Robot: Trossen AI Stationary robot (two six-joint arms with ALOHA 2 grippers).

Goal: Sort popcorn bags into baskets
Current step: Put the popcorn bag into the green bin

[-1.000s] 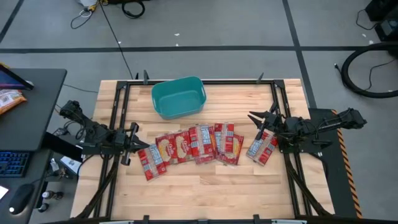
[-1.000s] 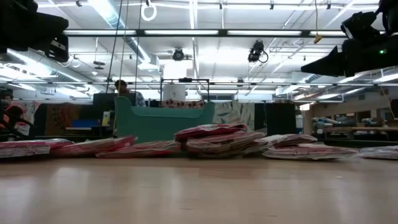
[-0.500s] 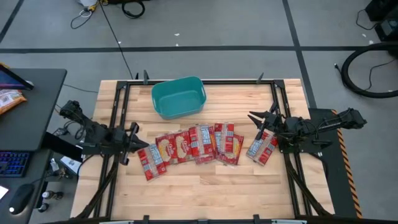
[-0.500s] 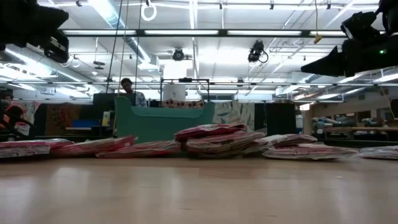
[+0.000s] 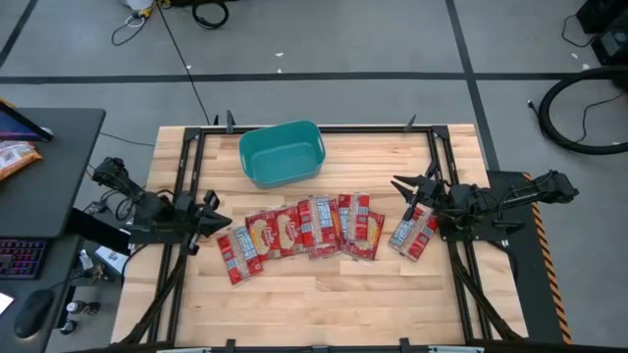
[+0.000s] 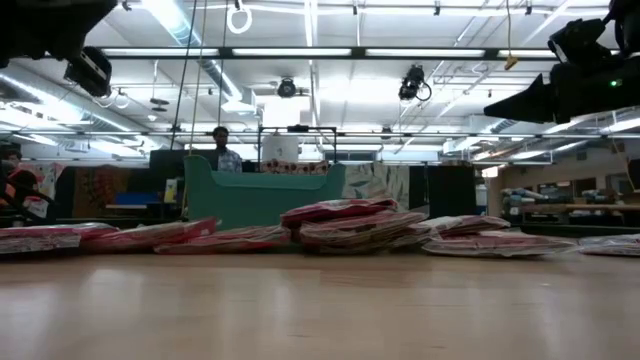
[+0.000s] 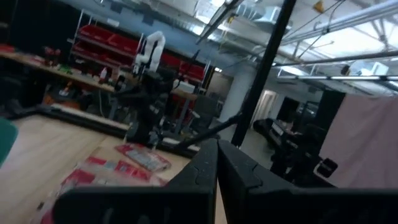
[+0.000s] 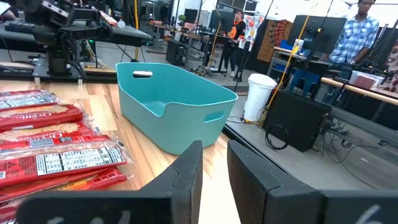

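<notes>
Several red popcorn bags (image 5: 299,230) lie flat in an overlapping row across the middle of the wooden table, and they also show as popcorn bags (image 8: 50,143) in the right wrist view. One more bag (image 5: 414,235) lies apart at the right, under my right arm. The teal basket (image 5: 282,154) stands on its base behind the row, empty as far as the right wrist view of the basket (image 8: 174,106) shows. My left gripper (image 5: 216,220) hovers shut at the row's left end. My right gripper (image 5: 403,191) hovers open at the right end, with nothing between its fingers.
Black frame rails (image 5: 186,176) run along the table's left, right and far sides. A desk with an orange snack bag (image 5: 15,157) stands off the left edge. Bare wood (image 5: 324,294) lies in front of the row. A person (image 6: 224,150) stands far behind the basket.
My left gripper has risen a little and tipped upward while rolling about its own line, staying shut at the table's left side. The bags and basket have not moved. The person in the room behind has walked to the right.
</notes>
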